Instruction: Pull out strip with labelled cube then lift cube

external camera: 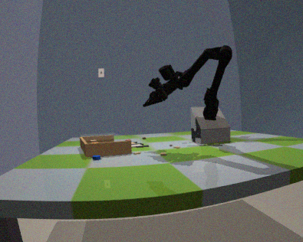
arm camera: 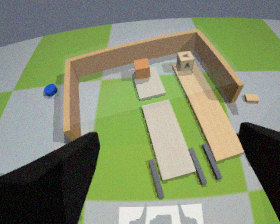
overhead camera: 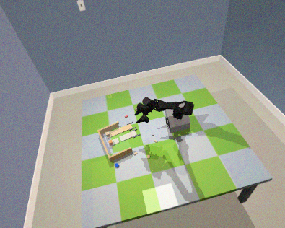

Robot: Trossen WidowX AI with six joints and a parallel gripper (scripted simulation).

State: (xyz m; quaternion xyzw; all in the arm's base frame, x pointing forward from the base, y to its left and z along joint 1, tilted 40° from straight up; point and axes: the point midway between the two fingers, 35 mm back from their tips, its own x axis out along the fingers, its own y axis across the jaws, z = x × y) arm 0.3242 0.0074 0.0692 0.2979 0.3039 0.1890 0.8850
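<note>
The tan strip (arm camera: 211, 115) (overhead camera: 123, 130) is in one piece. The labelled cube (arm camera: 185, 61) (overhead camera: 107, 133), light wood with a dark mark, sits on its far end. The pale strip is in two parts with a gap: a long near piece (arm camera: 168, 140) (overhead camera: 128, 136) and a short far piece (arm camera: 151, 89) (overhead camera: 115, 141). A plain orange cube (arm camera: 141, 68) (overhead camera: 110, 142) is on the short piece's far end. My gripper (overhead camera: 137, 118) (external camera: 144, 106) (arm camera: 169, 135) is open and empty, well above the table, on the near side of the strips.
A wooden three-sided wall (arm camera: 126, 52) (overhead camera: 104, 145) (external camera: 109, 148) surrounds the cubes, open toward the arm. Dark bars (arm camera: 156, 178) (arm camera: 197, 166) (arm camera: 211, 161) flank the strips' near ends. A blue piece (arm camera: 50, 90) (overhead camera: 117, 165) (external camera: 97, 157), a red piece (overhead camera: 126, 116) and small wood bits (overhead camera: 136, 154) (arm camera: 251, 98) lie outside.
</note>
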